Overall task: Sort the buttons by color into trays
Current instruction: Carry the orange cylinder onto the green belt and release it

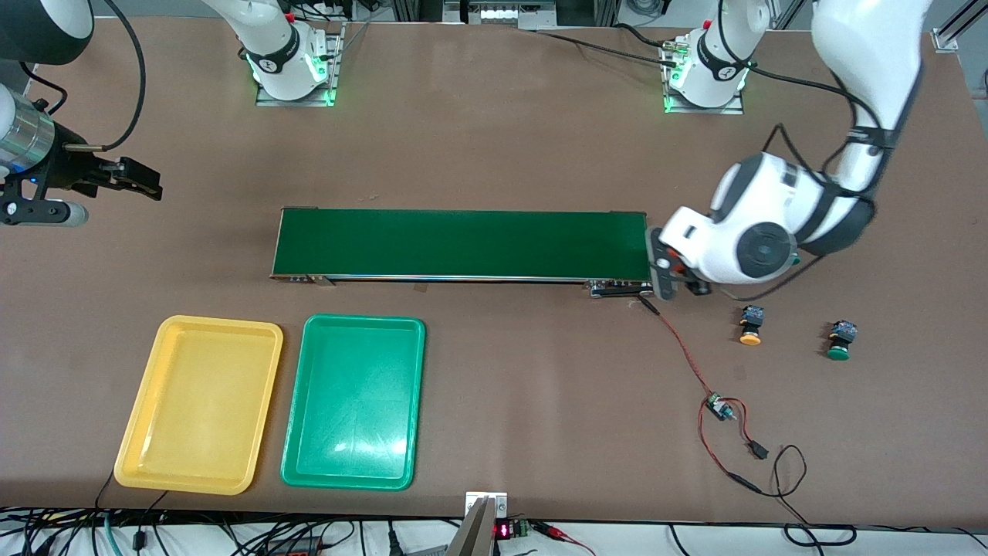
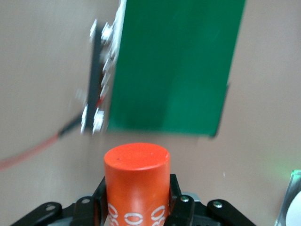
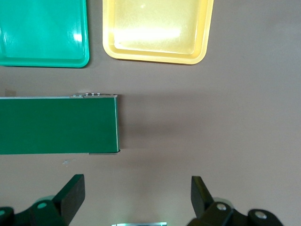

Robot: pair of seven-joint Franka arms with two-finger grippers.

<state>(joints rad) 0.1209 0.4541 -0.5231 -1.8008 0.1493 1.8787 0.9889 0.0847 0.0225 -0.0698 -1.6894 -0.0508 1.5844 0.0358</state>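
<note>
Trays: yellow tray (image 1: 199,404) and green tray (image 1: 354,401) lay side by side along the tabletop's (image 1: 494,139) camera edge, toward the right arm's end.
Buttons: an orange-capped button (image 1: 751,325) and a green-capped button (image 1: 840,340) stood near the left arm's end, apart.
Left pincer (image 2: 137,207): pinching an orange cylinder (image 2: 136,181) at the conveyor belt's (image 1: 461,245) end.
Right pincer (image 3: 137,192): spread wide, waiting.

The conveyor belt (image 1: 461,244) is dark green. One tray (image 1: 199,403) is yellow, the other tray (image 1: 354,401) green. One button (image 1: 751,325) has a yellow-orange cap, another button (image 1: 840,340) a green cap. The cylinder (image 2: 136,183) is orange with white rings.
</note>
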